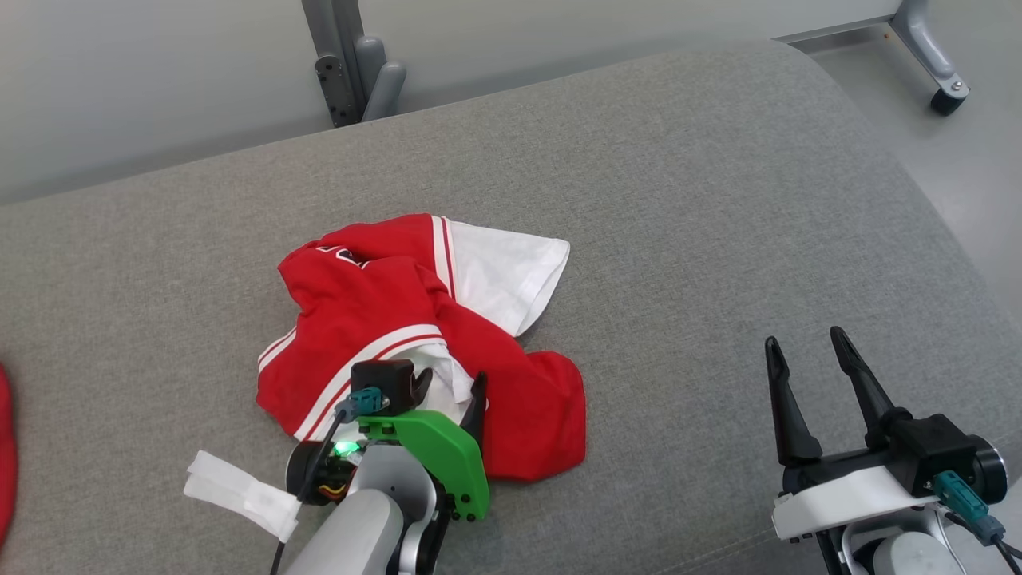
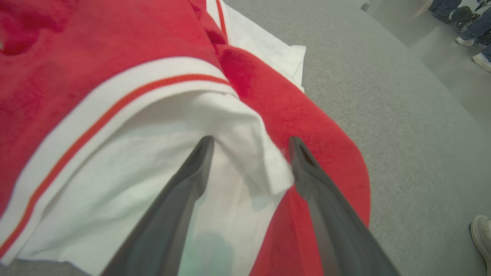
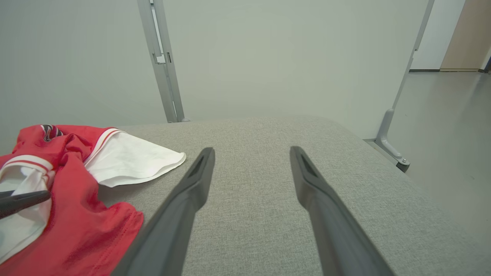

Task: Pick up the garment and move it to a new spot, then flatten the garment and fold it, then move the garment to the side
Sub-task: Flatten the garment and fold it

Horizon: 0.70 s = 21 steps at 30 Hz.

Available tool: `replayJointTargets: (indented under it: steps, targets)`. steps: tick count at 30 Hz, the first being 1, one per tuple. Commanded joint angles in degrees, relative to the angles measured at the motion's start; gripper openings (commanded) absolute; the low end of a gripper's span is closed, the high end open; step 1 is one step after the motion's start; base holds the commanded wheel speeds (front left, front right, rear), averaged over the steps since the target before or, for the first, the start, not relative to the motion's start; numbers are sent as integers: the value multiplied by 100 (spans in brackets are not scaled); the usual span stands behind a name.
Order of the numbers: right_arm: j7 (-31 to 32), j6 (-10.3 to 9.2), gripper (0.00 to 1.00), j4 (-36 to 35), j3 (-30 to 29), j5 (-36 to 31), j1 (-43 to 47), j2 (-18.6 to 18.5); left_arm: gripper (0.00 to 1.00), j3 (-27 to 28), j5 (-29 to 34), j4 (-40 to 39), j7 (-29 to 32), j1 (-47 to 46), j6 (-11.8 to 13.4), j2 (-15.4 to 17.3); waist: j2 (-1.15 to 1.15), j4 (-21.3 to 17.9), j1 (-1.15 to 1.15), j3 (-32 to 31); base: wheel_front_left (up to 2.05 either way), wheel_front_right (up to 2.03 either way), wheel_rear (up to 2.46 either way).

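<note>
Right under the left gripper (image 1: 451,390), the crumpled red-and-white garment (image 1: 375,311) lies on the grey cushion (image 1: 679,200). The gripper's fingers stand spread apart astride a white sleeve fold, clamping nothing. Well off to its right, the right gripper (image 1: 805,342) hovers over the cushion, fingers likewise splayed and holding nothing.

The garment (image 1: 375,311) is bright red with white sleeves; white bands, each carrying a thin red stripe, edge the red where the sleeves begin. The surface (image 1: 679,200) under the garment is a flecked mid-grey weave. At the garment's near edge sits a vivid green bracket (image 1: 435,455). Well right of the garment, the right gripper (image 1: 804,337) has black fingers (image 1: 786,407) and a white bracket (image 1: 846,491).
</note>
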Motion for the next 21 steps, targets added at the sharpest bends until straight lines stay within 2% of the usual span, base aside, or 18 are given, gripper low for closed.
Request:
replayJointTargets:
  steps: [1, 4, 5, 6, 7, 13, 16, 18, 19, 21]
  targets:
    - [9, -9, 100, -30, -16, 60, -64, -3, 100, 0, 30, 88, -17, -48, 19, 96, 0, -31, 0, 24, 0, 0, 0]
    - [9, -8, 100, -31, -25, 79, -48, -1, 100, -28, 3, 191, -45, 23, -37, 121, 0, -16, 0, 20, 0, 0, 0]
    - [9, -8, 100, -27, -33, 83, -49, -2, 78, -27, -7, 229, -54, 36, -49, 127, 0, -7, 0, 19, 0, 0, 0]
    - [9, -8, 100, -24, -41, 88, -53, -2, 32, -28, -31, 253, -52, 40, -76, 125, 0, 5, 0, 17, 0, 0, 0]
    - [9, -8, 100, -17, -44, 89, -59, -1, 0, -29, -69, 278, -54, 38, -116, 120, 0, 19, 0, 12, 0, 0, 0]
    - [9, -8, 100, 17, -68, 50, -57, -2, 0, 231, -569, 170, -105, 18, -441, 97, 0, 120, 0, -53, 0, 0, 0]
    - [9, -8, 100, 14, -103, 27, -22, -3, 0, 597, -1019, -206, -26, 51, -643, 267, 0, 188, 0, -91, 0, 0, 0]
    - [9, -8, 100, 32, -106, 11, 37, -3, 0, 890, -1368, -631, 166, 82, -800, 504, 0, 249, 0, -140, 0, 0, 0]
    - [9, -8, 100, 64, -103, 9, 93, -5, 0, 1248, -1730, -1112, 427, 110, -897, 829, 0, 298, 0, -193, 0, 0, 0]
    - [9, -8, 100, 88, -118, 12, 123, -4, 0, 1627, -2111, -1655, 757, 107, -959, 1201, 0, 348, 0, -247, 0, 0, 0]
